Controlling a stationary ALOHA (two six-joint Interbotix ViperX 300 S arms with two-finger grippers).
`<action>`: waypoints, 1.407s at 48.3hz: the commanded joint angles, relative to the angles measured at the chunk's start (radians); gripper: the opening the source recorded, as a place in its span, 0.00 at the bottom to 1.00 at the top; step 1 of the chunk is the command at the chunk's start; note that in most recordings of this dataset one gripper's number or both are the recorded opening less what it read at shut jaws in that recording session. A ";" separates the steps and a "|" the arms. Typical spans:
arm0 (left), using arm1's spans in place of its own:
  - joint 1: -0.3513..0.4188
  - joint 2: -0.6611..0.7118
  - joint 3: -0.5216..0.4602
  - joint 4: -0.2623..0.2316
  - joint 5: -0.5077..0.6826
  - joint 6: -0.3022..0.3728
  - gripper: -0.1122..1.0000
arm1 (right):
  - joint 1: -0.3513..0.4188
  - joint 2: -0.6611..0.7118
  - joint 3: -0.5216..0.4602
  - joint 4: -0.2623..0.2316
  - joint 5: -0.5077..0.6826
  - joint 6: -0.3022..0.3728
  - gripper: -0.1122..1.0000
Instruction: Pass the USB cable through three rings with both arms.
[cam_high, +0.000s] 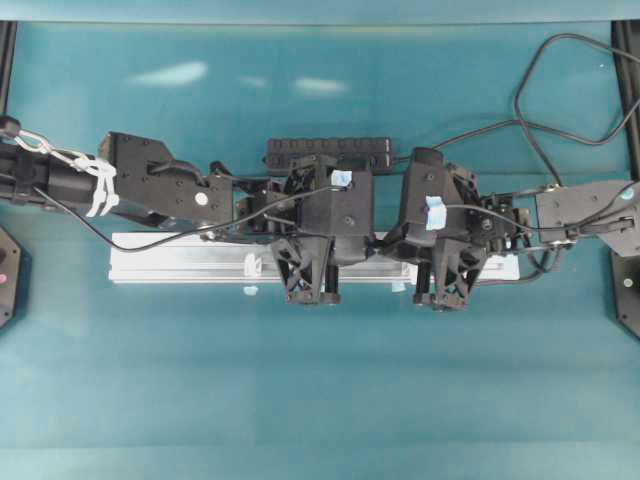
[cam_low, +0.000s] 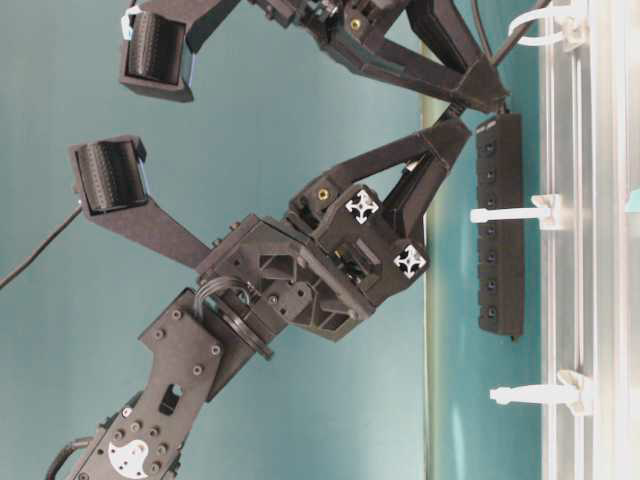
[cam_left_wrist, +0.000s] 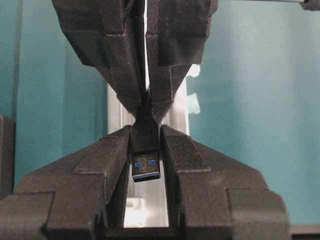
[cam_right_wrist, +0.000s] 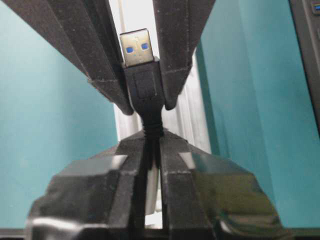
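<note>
The USB cable's plug (cam_left_wrist: 145, 167) points at the left wrist camera, metal end with blue inserts showing. My left gripper (cam_left_wrist: 145, 142) is shut on the plug's black body. Just behind it my right gripper (cam_right_wrist: 152, 135) is shut on the cord at the strain relief, so the plug (cam_right_wrist: 136, 47) is held from both sides. The two grippers meet tip to tip above the rail, left (cam_low: 455, 132) and right (cam_low: 490, 98). Three rings stand along the rail: one (cam_low: 545, 210), another (cam_low: 568, 392), a third (cam_low: 560, 25). The cord (cam_high: 527, 78) loops away at the back right.
The long silver rail (cam_high: 180, 258) lies across the teal table under both wrists. A black multi-port hub block (cam_high: 328, 150) lies just behind it. Thin black wires with white ties run along the left arm (cam_high: 95, 185).
</note>
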 joint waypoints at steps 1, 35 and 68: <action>0.002 -0.025 -0.002 0.002 -0.005 -0.005 0.29 | -0.003 -0.003 -0.029 0.002 -0.003 0.006 0.02; 0.023 -0.278 0.209 0.002 -0.011 -0.014 0.88 | -0.003 0.095 -0.183 -0.044 0.359 -0.006 0.02; 0.023 -0.393 0.301 0.002 -0.005 -0.012 0.87 | 0.005 0.186 -0.229 -0.051 0.430 -0.008 0.02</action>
